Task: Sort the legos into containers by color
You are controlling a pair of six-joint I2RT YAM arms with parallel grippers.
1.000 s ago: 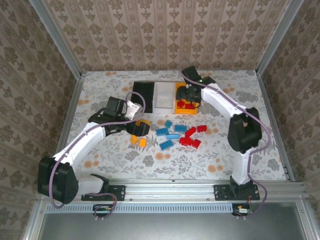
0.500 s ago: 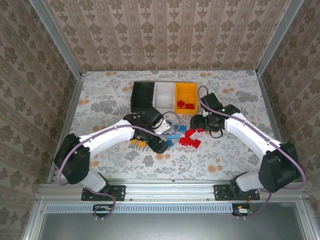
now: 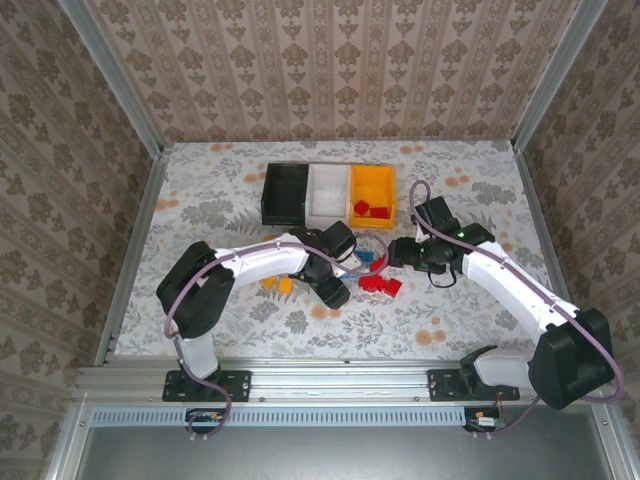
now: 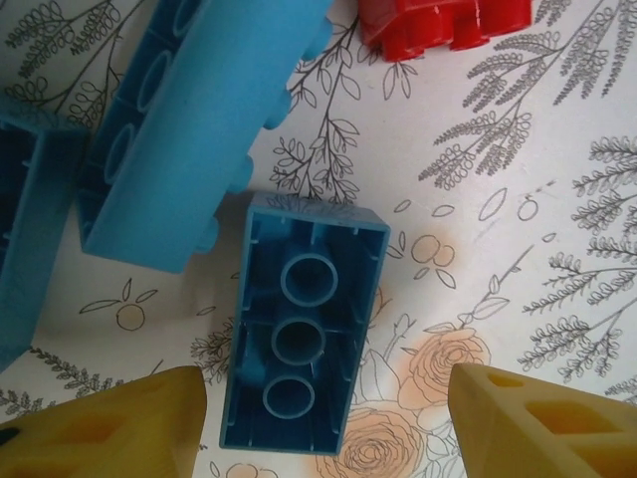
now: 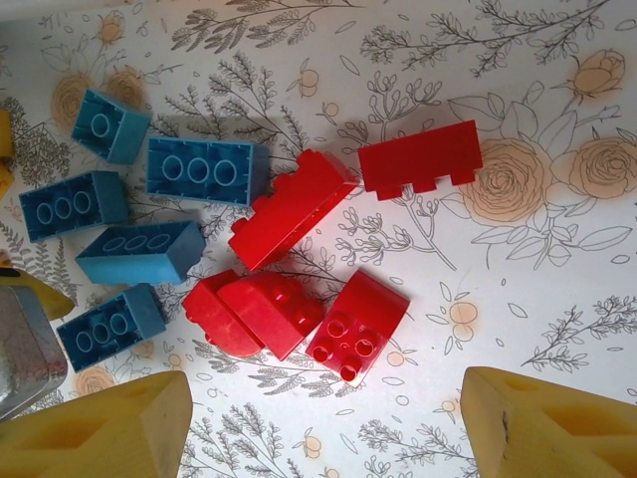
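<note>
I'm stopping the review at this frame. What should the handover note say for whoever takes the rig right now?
Left gripper: open, fingers either side of an upside-down blue brick on the table, not touching it.
Right gripper: open, empty, over the loose red bricks.
Done: a few binned red bricks lie in the orange-yellow bin.
Left: the loose red bricks, the blue bricks and the orange-yellow bricks on the table. I see no bricks in the black bin or the white bin.
</note>
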